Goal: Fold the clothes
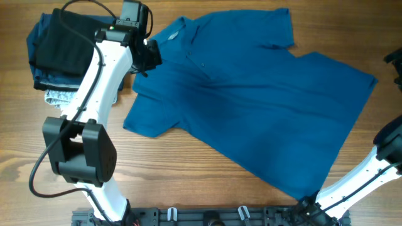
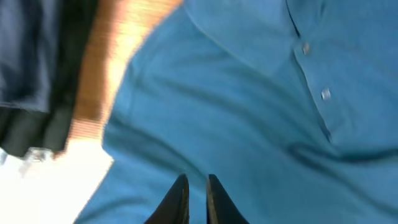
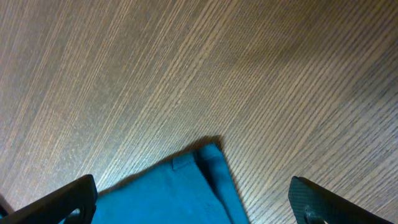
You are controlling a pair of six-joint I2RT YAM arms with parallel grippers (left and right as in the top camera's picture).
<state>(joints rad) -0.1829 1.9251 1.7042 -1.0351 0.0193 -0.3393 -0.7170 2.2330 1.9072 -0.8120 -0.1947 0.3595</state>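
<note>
The clothes are one blue short-sleeved shirt (image 1: 251,107) lying spread out and slightly rumpled across the table, collar toward the back left. My left gripper (image 1: 149,56) hovers over the shirt's shoulder beside the collar. In the left wrist view its fingertips (image 2: 197,182) stand almost together with a thin slit and no cloth between them, above the shirt (image 2: 249,124) and near its button placket (image 2: 314,81). My right gripper (image 3: 193,186) is wide open over a hem corner of the shirt (image 3: 211,155) at the table's right side, with nothing held.
A pile of dark folded garments (image 1: 56,50) sits at the back left, with a light speckled piece (image 1: 59,97) under its front edge. The pile also shows at the left of the left wrist view (image 2: 31,62). Bare wooden table (image 1: 188,169) lies in front of the shirt.
</note>
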